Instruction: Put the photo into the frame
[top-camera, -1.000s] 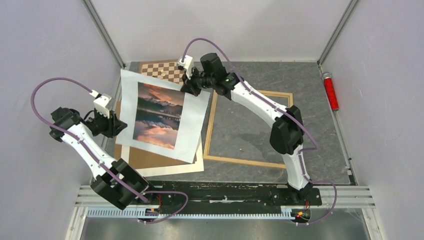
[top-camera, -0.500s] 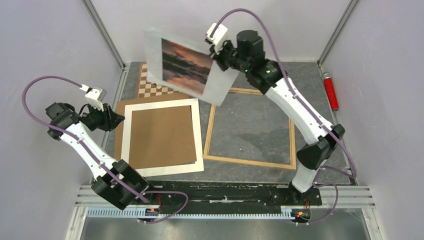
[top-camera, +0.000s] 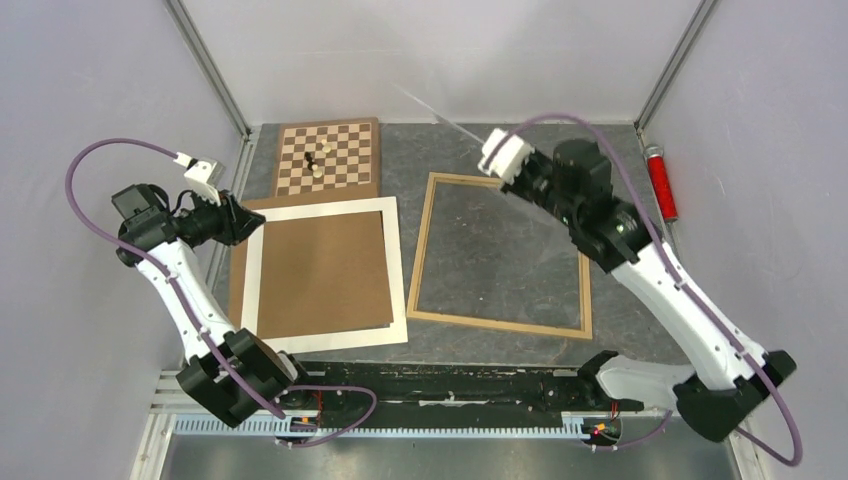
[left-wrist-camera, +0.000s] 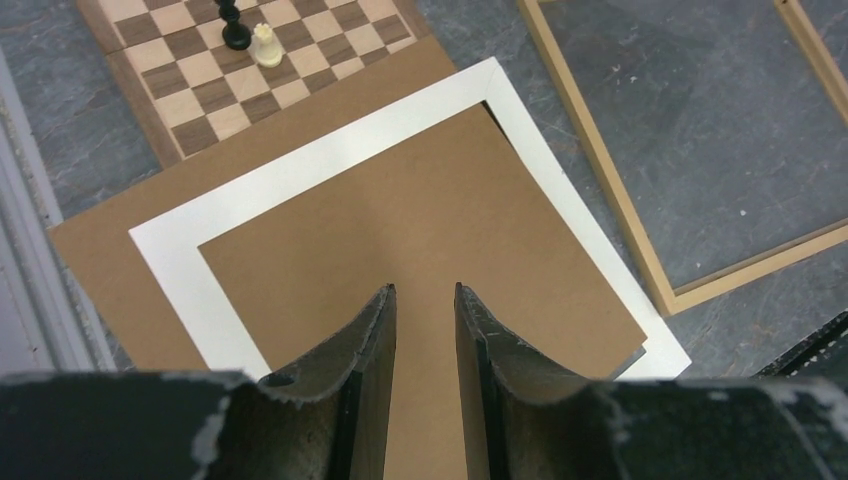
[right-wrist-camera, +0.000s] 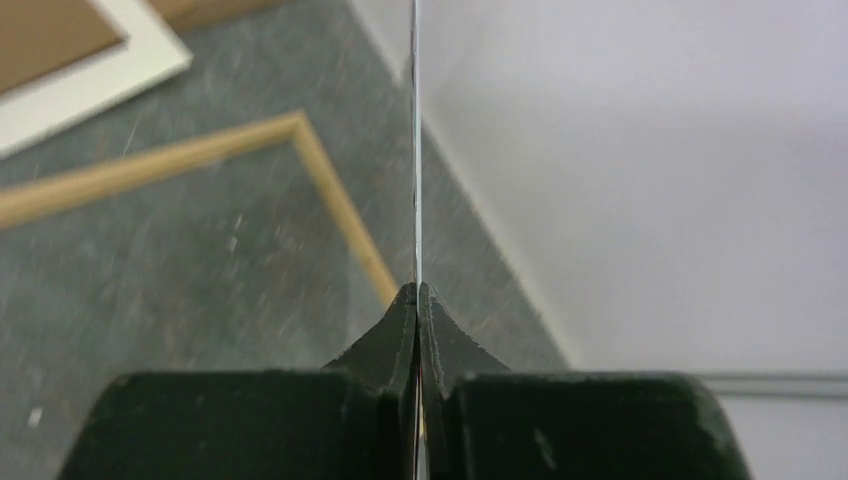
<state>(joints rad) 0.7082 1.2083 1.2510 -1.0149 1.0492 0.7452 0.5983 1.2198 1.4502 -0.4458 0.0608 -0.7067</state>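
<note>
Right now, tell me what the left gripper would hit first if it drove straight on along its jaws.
Most likely the brown board bordered by the white mat: the left gripper aims its jaws down at the board's middle, with nothing between. How far off it hangs is unclear.

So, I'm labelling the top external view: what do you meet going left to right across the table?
The left end effector → white mat around the brown board → light wood frame → red cylinder.
</note>
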